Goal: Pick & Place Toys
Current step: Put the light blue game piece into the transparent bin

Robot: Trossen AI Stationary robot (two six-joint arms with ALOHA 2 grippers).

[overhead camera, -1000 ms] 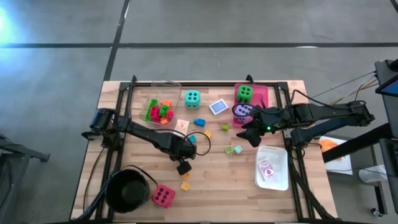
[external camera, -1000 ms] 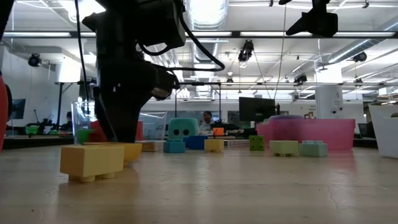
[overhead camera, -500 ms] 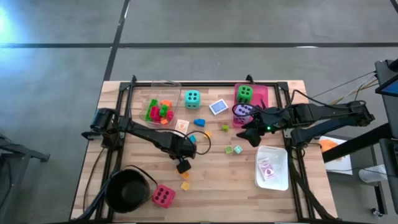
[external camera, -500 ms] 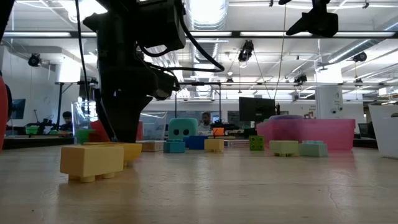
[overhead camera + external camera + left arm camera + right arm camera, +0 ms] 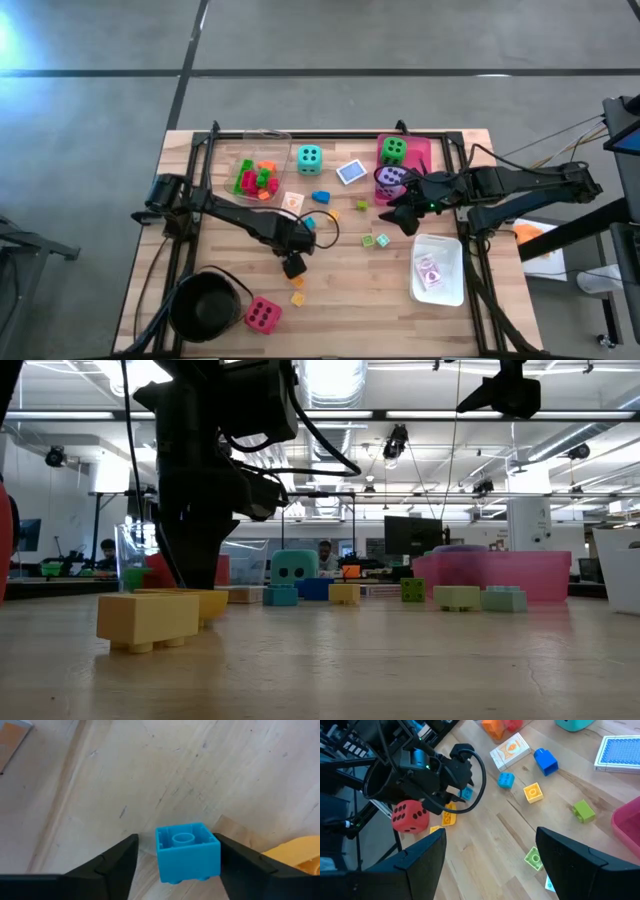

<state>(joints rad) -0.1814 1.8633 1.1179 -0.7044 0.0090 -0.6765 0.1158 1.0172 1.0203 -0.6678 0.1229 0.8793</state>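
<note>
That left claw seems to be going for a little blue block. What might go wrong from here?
Two things stand out. The left gripper has its fingers either side of the small blue block, with one finger close and a gap at the other, so the block may twist or slip as they close. A yellow block sits just beside it, so a finger might nudge that too.

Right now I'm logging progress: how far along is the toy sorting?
Done: green die and purple die sit in the pink tray. In hand: left gripper brackets a blue block, grip unconfirmed. Left: teal die, red die, scattered blocks. Right gripper waits.
</note>
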